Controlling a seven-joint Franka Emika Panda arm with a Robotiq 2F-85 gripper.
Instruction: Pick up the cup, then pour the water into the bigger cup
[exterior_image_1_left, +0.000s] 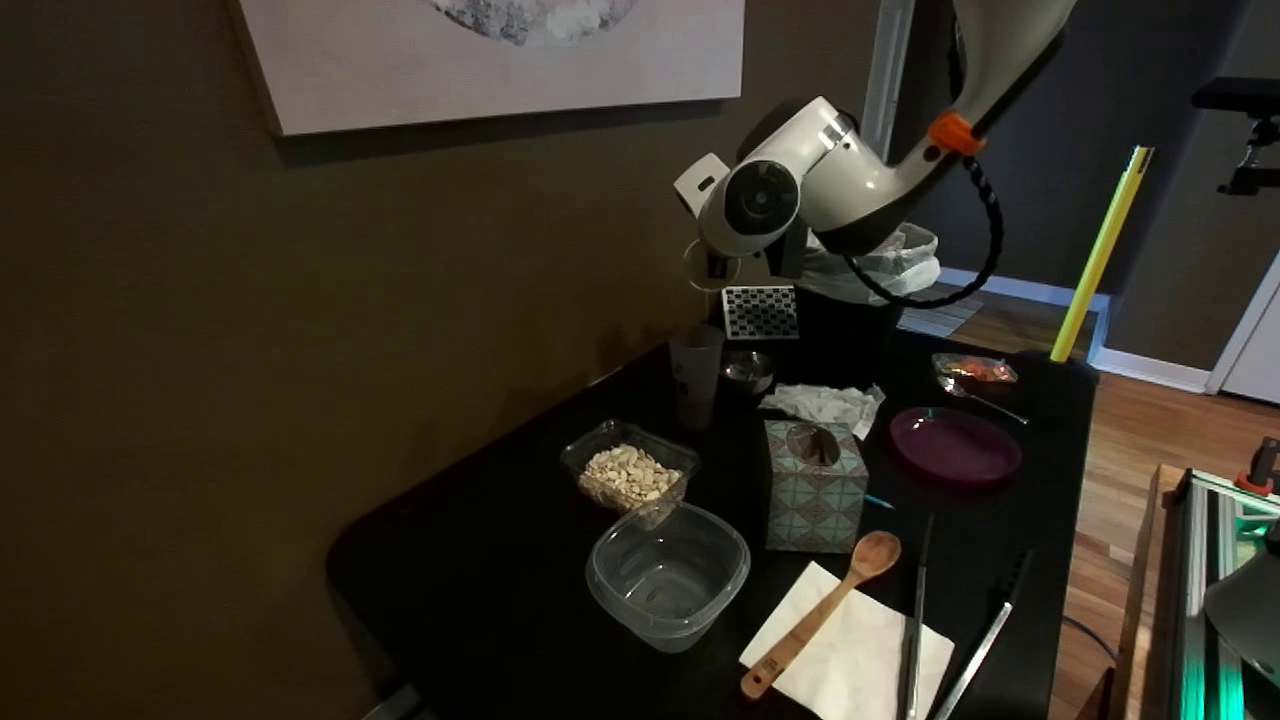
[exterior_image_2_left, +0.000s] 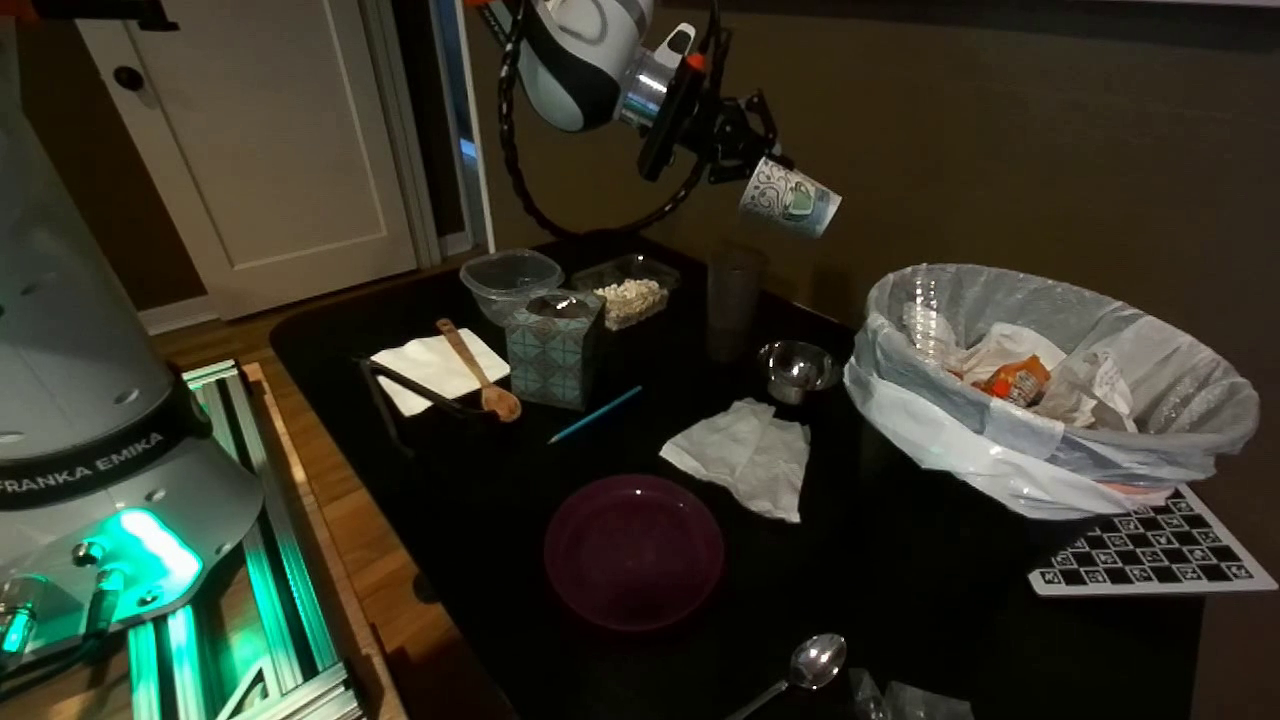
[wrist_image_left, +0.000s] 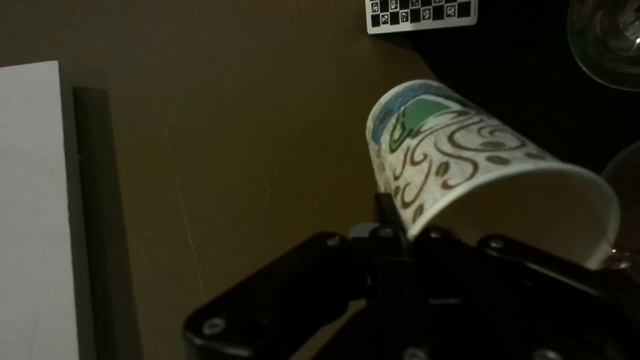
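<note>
The cup (exterior_image_2_left: 790, 198) is a small printed paper cup lying nearly on its side in the air. My gripper (wrist_image_left: 395, 225) is shut on its wall at the rim; it also shows in an exterior view (exterior_image_2_left: 768, 163). In the wrist view the cup (wrist_image_left: 450, 145) has its open mouth towards the lower right, with a small glossy spot at the lip, perhaps water. In an exterior view the cup (exterior_image_1_left: 700, 284) shows faintly as a ring. The bigger cup (exterior_image_1_left: 695, 378), a greyish tumbler, stands upright on the table below the cup's mouth; it also shows in an exterior view (exterior_image_2_left: 733, 305).
A small metal bowl (exterior_image_2_left: 797, 370) stands beside the tumbler. A lined trash bin (exterior_image_2_left: 1000, 470) is beyond it. A tub of nuts (exterior_image_1_left: 630, 477), a clear tub (exterior_image_1_left: 668, 580), a tissue box (exterior_image_1_left: 815, 500) and a purple plate (exterior_image_1_left: 955, 445) are on the table. The wall runs close behind.
</note>
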